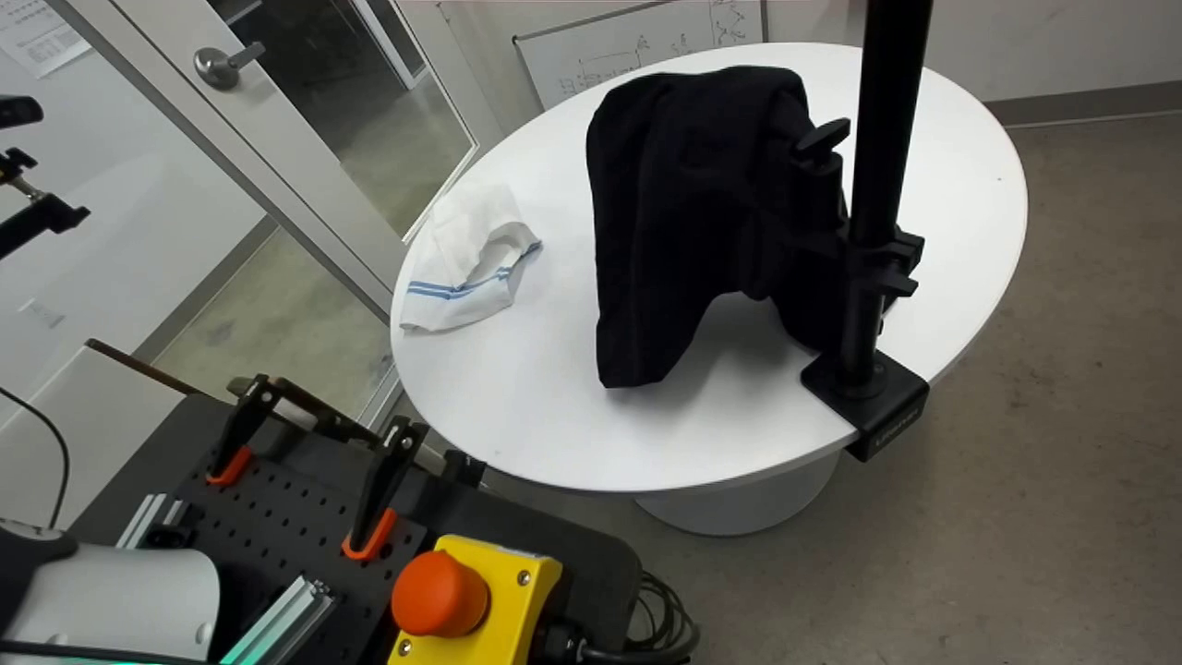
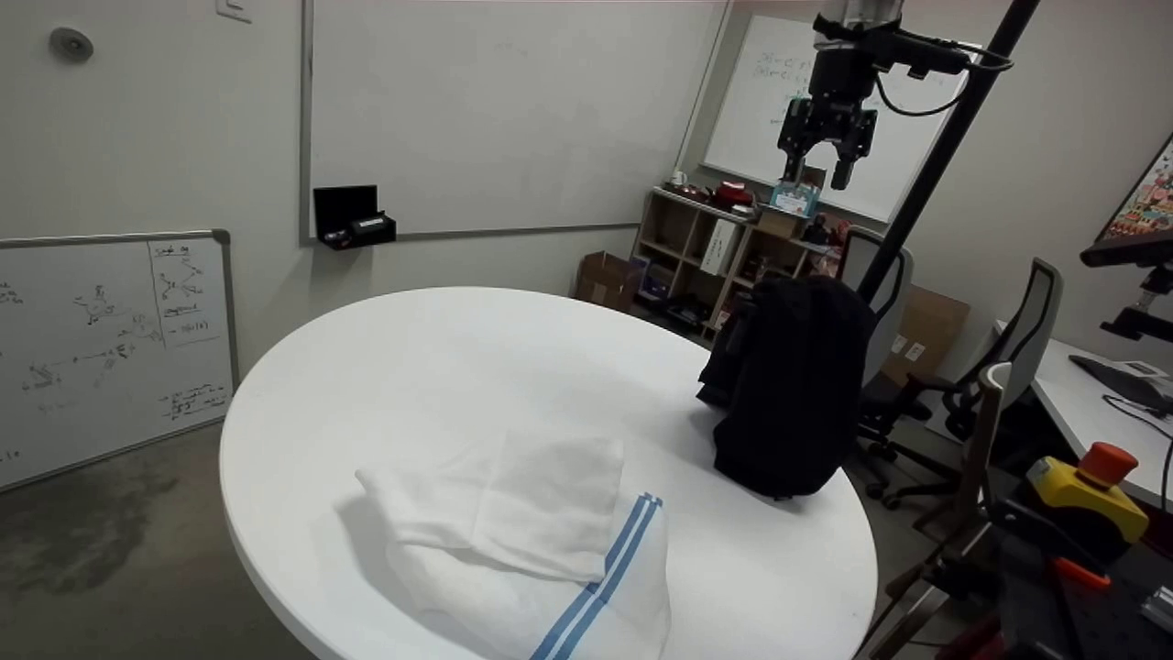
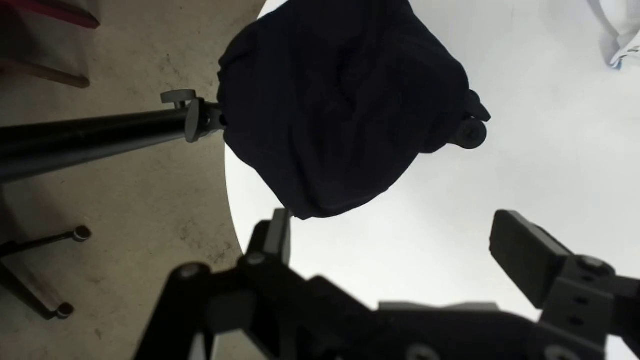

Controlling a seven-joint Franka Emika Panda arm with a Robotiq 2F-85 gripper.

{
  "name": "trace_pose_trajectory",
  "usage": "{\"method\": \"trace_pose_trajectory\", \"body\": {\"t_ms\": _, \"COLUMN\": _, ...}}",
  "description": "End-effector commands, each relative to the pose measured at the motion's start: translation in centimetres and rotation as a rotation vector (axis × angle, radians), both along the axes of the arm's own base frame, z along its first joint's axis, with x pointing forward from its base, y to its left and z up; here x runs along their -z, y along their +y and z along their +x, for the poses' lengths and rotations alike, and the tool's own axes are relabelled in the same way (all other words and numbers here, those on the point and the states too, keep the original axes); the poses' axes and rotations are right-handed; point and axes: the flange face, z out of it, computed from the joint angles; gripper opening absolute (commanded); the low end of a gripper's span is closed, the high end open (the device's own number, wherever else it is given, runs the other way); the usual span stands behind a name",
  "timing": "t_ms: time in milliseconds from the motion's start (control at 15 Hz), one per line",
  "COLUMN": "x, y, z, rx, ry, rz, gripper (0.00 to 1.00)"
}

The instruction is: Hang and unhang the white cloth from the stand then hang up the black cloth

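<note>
Gripper (image 3: 391, 222) with empty, wide-spread fingers (image 3: 525, 255), likely to leave black cloth (image 3: 340, 110) draped over stand (image 1: 875, 185); white cloth (image 1: 452, 259) on table (image 1: 517, 397) at left in an exterior view, probably aside for room.

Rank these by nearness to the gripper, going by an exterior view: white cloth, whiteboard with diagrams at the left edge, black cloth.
1. Black cloth: draped over the stand, lower than the gripper.
2. White cloth: near side of the table.
3. Whiteboard: picture's left edge, beyond the table.
</note>
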Motion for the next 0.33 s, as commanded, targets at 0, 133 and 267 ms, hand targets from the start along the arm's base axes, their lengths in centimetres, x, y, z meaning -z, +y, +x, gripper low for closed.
{"method": "trace_pose_trajectory", "body": {"t_ms": 0, "x": -0.1, "y": 0.01, "z": -0.07, "rx": -0.002, "ry": 0.001, "rz": 0.001, "gripper": 1.0}}
{"method": "trace_pose_trajectory", "body": {"t_ms": 133, "x": -0.16, "y": -0.09, "z": -0.21, "rx": -0.005, "ry": 0.002, "rz": 0.002, "gripper": 1.0}}
{"method": "trace_pose_trajectory", "body": {"t_ms": 267, "x": -0.15, "y": -0.1, "z": -0.23, "rx": -0.006, "ry": 0.002, "rz": 0.003, "gripper": 1.0}}
